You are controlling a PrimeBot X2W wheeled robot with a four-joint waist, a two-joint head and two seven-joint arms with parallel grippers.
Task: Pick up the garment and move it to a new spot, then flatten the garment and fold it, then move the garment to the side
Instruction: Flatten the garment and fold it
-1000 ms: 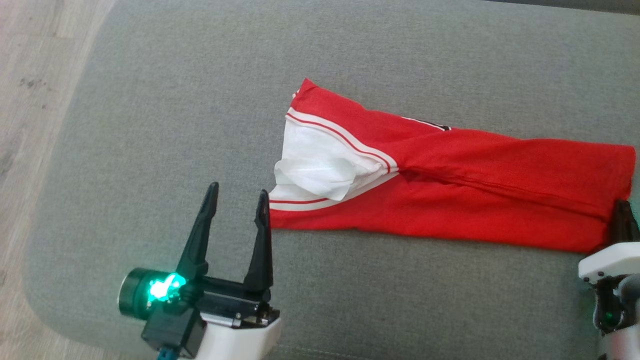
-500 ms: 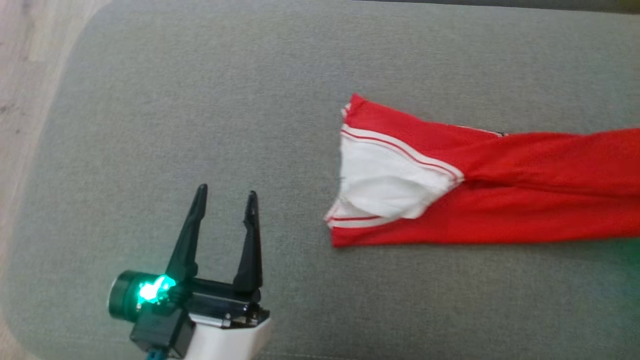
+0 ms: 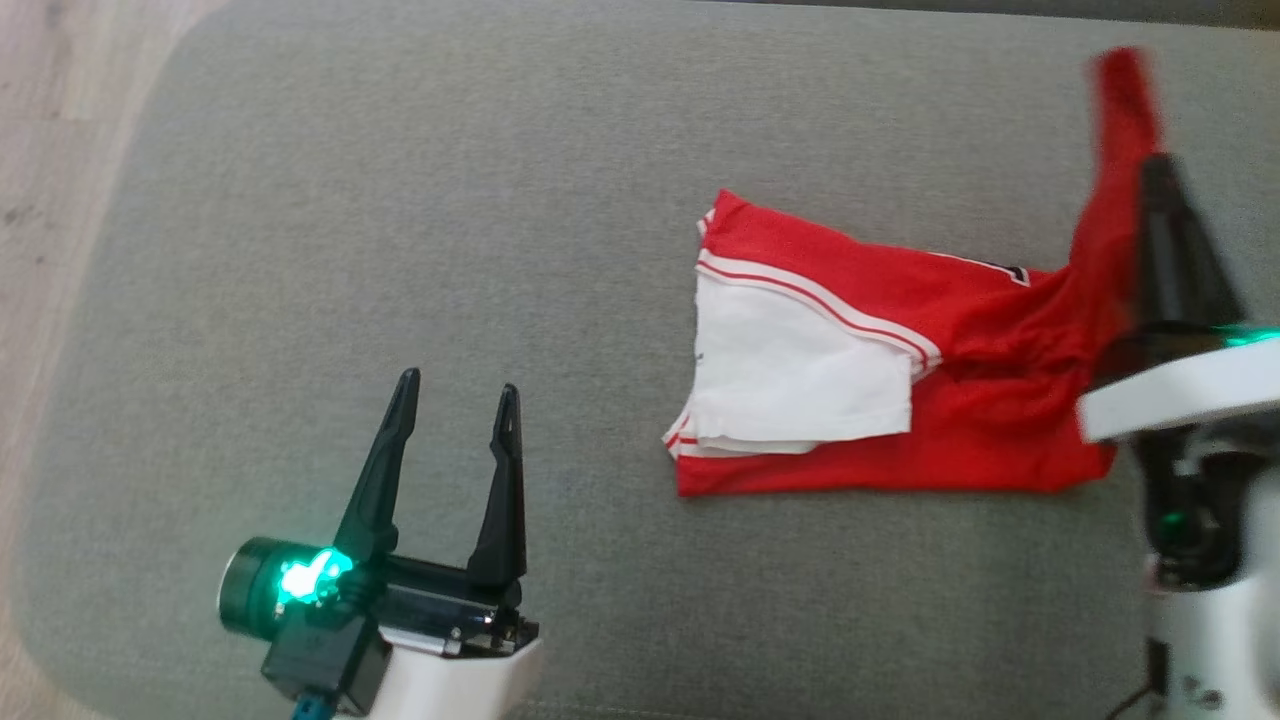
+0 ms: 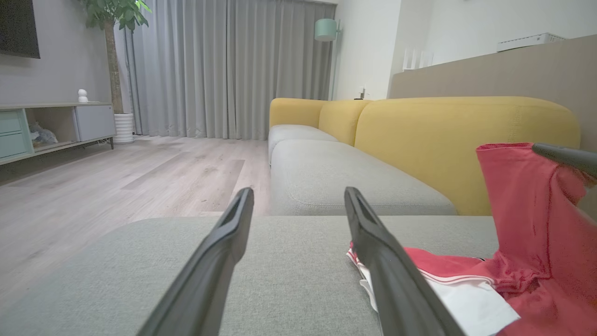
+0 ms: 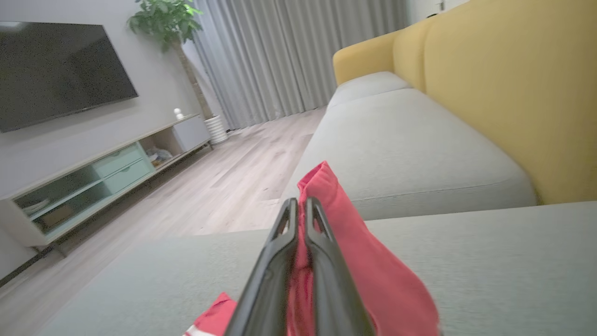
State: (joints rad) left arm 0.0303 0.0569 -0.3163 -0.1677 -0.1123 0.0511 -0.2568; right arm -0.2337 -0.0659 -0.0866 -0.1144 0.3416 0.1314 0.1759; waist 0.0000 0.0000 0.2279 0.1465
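Note:
The garment (image 3: 840, 290), a red jersey with a white sleeve edged in red and white stripes, lies with its left part flat on the grey cushion (image 3: 400, 200). Its right end is pulled up off the cushion, and my right gripper (image 3: 1158, 180) is shut on that raised red cloth. In the right wrist view the right gripper (image 5: 301, 205) pinches the red garment (image 5: 354, 242) between its closed fingers. My left gripper (image 3: 456, 392) stands open and empty at the lower left, well to the left of the sleeve. In the left wrist view the left gripper (image 4: 298, 198) is spread wide, with the garment (image 4: 527, 224) to its right.
The cushion's rounded edge drops to a wooden floor (image 3: 50, 150) on the left. A yellow sofa back (image 4: 443, 135) runs behind the cushions. Across the floor are a TV cabinet (image 5: 102, 177), a potted plant (image 4: 114, 28) and grey curtains (image 4: 224, 70).
My right gripper has closed on the garment's right end and lifted it, bunching the red cloth upward. The head camera has shifted. The left gripper stays open.

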